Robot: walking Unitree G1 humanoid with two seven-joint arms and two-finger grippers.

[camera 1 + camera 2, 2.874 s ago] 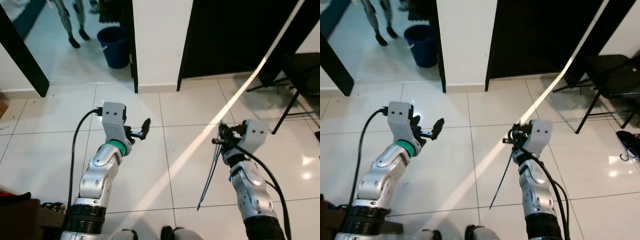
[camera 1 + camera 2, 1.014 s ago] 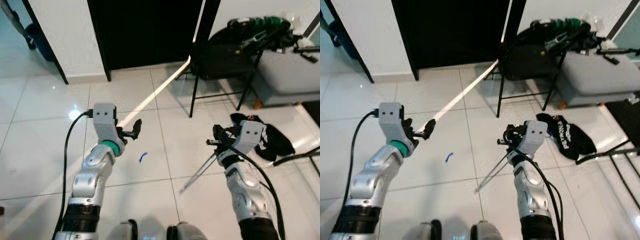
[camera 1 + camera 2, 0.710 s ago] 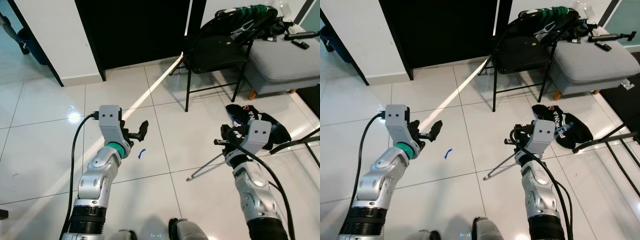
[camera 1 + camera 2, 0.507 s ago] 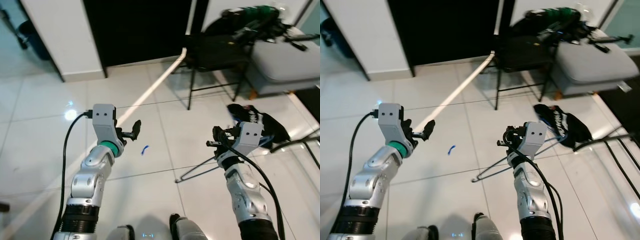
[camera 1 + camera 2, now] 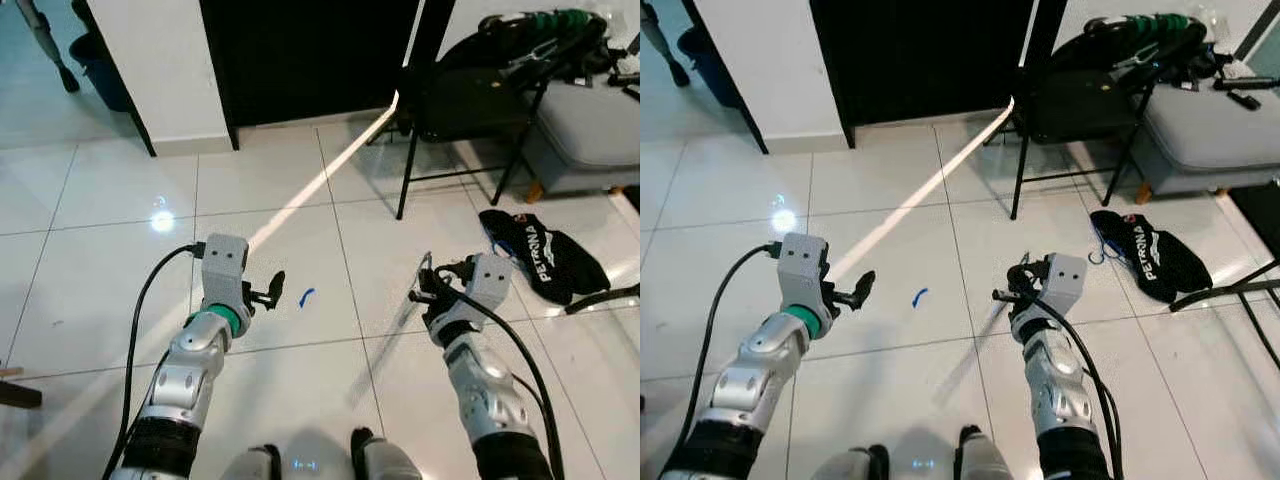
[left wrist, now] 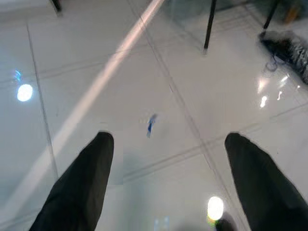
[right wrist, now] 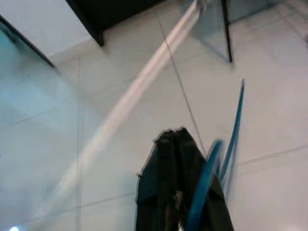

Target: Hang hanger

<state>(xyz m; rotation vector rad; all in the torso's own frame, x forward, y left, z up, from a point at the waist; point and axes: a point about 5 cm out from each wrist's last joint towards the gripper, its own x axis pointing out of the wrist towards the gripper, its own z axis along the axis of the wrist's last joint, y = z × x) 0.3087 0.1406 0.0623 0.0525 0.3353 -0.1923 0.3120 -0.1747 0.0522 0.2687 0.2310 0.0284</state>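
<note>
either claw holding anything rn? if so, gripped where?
Right claw is shut on the blue wire hanger, pinching its thin wire; which part of the hanger that is cannot be told. Left claw is open and holds nothing.

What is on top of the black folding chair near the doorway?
A heap of dark gear with green parts lies on the black folding chair, spilling toward the grey seat beside it. What the heap is made of cannot be told, and it hides the chair's top.

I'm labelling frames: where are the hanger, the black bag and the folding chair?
hanger [image 7: 234, 126], right wrist view, blue wire.
black bag [image 5: 548, 257], left eye view, its middle.
folding chair [image 5: 1075, 105], right eye view, seat.
</note>
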